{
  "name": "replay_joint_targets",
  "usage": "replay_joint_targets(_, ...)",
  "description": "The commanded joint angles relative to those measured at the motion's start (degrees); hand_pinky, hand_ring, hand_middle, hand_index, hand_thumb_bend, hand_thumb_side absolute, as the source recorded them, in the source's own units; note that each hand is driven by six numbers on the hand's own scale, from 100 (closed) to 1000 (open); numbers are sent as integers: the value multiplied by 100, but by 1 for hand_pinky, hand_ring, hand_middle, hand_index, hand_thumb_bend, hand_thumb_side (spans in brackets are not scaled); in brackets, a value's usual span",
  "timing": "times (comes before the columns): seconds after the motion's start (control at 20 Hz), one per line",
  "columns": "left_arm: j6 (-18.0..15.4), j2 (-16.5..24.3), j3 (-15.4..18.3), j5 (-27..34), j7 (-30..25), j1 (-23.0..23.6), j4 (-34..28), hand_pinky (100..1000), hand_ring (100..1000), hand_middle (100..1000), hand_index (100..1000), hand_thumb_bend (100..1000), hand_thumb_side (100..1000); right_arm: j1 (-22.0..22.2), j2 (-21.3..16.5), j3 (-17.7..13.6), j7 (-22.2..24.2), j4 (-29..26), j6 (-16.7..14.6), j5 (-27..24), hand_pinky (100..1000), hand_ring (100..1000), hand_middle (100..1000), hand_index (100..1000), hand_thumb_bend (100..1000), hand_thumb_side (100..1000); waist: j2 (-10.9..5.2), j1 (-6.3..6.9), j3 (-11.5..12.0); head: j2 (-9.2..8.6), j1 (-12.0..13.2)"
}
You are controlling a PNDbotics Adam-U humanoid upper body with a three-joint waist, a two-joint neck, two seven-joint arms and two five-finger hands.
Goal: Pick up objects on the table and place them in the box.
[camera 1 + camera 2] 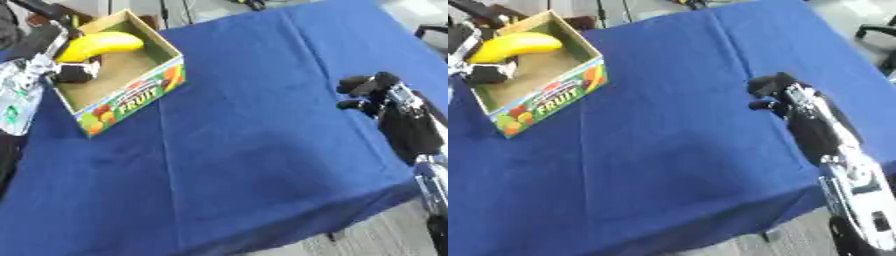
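While the left hand (74,72), half cut off at 10 o'clock, is holding the banana (98,45) inside the box (131,97), its fingers are unreadable; right hand (776,95) is hovering open at 3 o'clock.

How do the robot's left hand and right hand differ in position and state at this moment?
The left hand is at the cardboard fruit box, fingers curled on the yellow banana it holds over the box; the right hand holds nothing, fingers open. The left hand is at the table's far left; the right hand sits over the blue tablecloth near the right edge. Both are black.
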Motion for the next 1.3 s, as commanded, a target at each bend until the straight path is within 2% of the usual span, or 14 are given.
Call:
replay_joint_targets(0.05,-127,15,68,-336,184,-178,152,411,312,336,529,100,234,-66,-74,13,49,-67,-23,61,740,826,739,585,100,811,-70,-38,-32,30,31)
replay_joint_targets(0.1,-189,-2,44,-455,188,-180,170,482,408,429,621,132,272,-65,-71,15,54,-65,-26,63,740,826,739,585,100,811,-70,-44,-42,30,33)
replay_joint_targets(0.15,-263,-18,8,-600,165,-177,169,536,483,496,688,250,356,-64,-69,16,57,-62,-29,64,740,826,739,585,100,811,-71,-51,-48,30,34)
replay_joint_targets(0.25,-419,-41,-49,-890,58,-160,132,597,572,582,743,399,509,-62,-65,18,63,-57,-33,61,740,826,739,585,100,811,-83,-61,-45,30,33)
replay_joint_targets(0.3,-487,-47,-55,-1002,6,-150,99,628,620,625,763,497,616,-62,-64,17,64,-55,-33,58,740,826,739,585,100,811,-90,-63,-42,30,31)
replay_joint_targets(0.45,-614,-52,-40,-1189,-84,-117,-6,628,620,625,763,497,616,-60,-62,14,65,-48,-32,49,740,826,739,585,100,811,-103,-66,-34,30,27)
replay_joint_targets(0.5,-636,-48,-45,-1217,-98,-114,-35,774,811,788,839,769,864,-58,-61,13,65,-46,-31,46,740,826,738,585,100,812,-115,-67,-26,30,21)
replay_joint_targets(0.6,-747,31,-107,-1198,-15,-73,-240,780,813,788,839,774,865,-28,-46,-7,54,-28,-17,29,740,825,738,585,100,812,-181,-78,48,30,-25)
replay_joint_targets(0.8,-754,188,31,-896,312,144,-843,775,795,761,808,720,809,29,-30,-51,32,-13,-4,8,740,824,737,584,100,812,-253,-102,193,30,-117)
replay_joint_targets(0.85,-773,204,103,-806,401,201,-992,742,760,728,781,665,788,43,-26,-62,24,-10,-2,8,740,824,736,583,100,813,-264,-109,234,30,-135)
replay_joint_targets(0.95,-888,239,268,-622,585,357,-1294,716,726,689,756,617,769,64,-20,-83,8,-5,0,11,740,823,735,583,100,807,-279,-115,316,30,-165)
replay_joint_targets(1.0,-944,257,331,-528,679,458,-1447,704,711,671,741,552,778,68,-18,-93,-1,-4,2,11,740,823,735,583,100,813,-284,-116,358,30,-179)
replay_joint_targets(1.15,-1164,245,474,-243,964,870,-1911,670,669,627,705,431,795,73,-11,-120,-27,-2,8,9,740,823,735,582,100,813,-288,-125,494,30,-229)
replay_joint_targets(1.3,-1255,109,459,55,1262,1348,-2395,660,656,613,691,405,802,78,-10,-151,-55,-7,6,10,739,822,735,582,100,813,-278,-141,650,30,-284)
